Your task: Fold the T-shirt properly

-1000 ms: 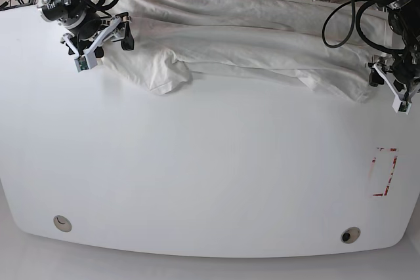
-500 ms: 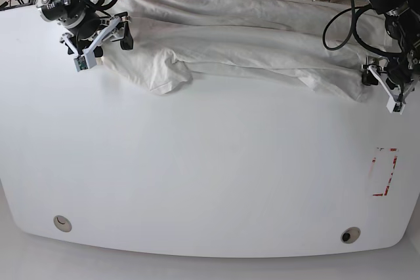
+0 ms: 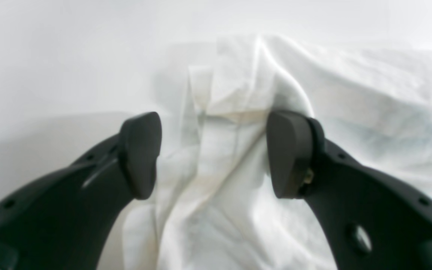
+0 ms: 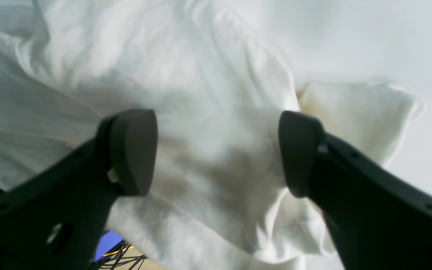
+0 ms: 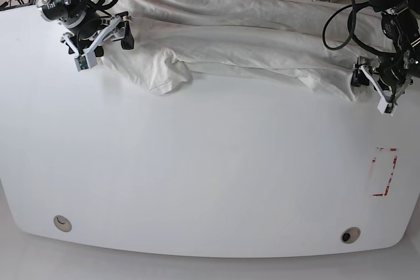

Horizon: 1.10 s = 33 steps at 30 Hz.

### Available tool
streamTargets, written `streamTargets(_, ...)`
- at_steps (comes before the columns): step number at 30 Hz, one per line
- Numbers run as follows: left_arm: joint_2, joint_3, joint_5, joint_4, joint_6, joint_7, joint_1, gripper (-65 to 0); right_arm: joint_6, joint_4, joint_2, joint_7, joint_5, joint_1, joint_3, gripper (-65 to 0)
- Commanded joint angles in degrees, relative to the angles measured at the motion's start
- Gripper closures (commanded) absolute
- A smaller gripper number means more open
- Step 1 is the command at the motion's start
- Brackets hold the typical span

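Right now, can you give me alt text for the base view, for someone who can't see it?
A wrinkled white T-shirt lies bunched along the far edge of a white table. An open claw is at each end: the right claw at the image's left, the left claw at the image's right. Red tape marks the table near its right edge.

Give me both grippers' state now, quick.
Left gripper: jaws open, straddling a bunched fold of the T-shirt, not clamped.
Right gripper: jaws open over the shirt, holding nothing.
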Motion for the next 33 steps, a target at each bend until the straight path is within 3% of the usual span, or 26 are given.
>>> streamTargets(1, -1.68, -0.29, -1.15, 3.78, -0.06, -0.75, -0.77, -40.7, 0.32, 0.91, 0.56, 1.15, 0.57, 0.00, 0.21, -48.0)
streamTargets(13, -1.94, -0.29, -2.91, 8.97, -0.06, 3.47, 1.42, -40.7, 0.32, 0.91, 0.56, 1.15, 0.57, 0.26, 0.21, -48.0)
streamTargets(27, -1.68, -0.29, 0.96, 8.53, -0.06, 2.76, -0.69, -40.8, 0.32, 0.82, 0.56, 1.15, 0.66, 0.26, 0.21, -48.0)
streamTargets(33, -1.85, 0.94, 0.60, 3.52, -0.06, 2.50, -1.30, -40.8, 0.32, 0.82, 0.47, 1.15, 0.66, 0.17, 0.21, -48.0)
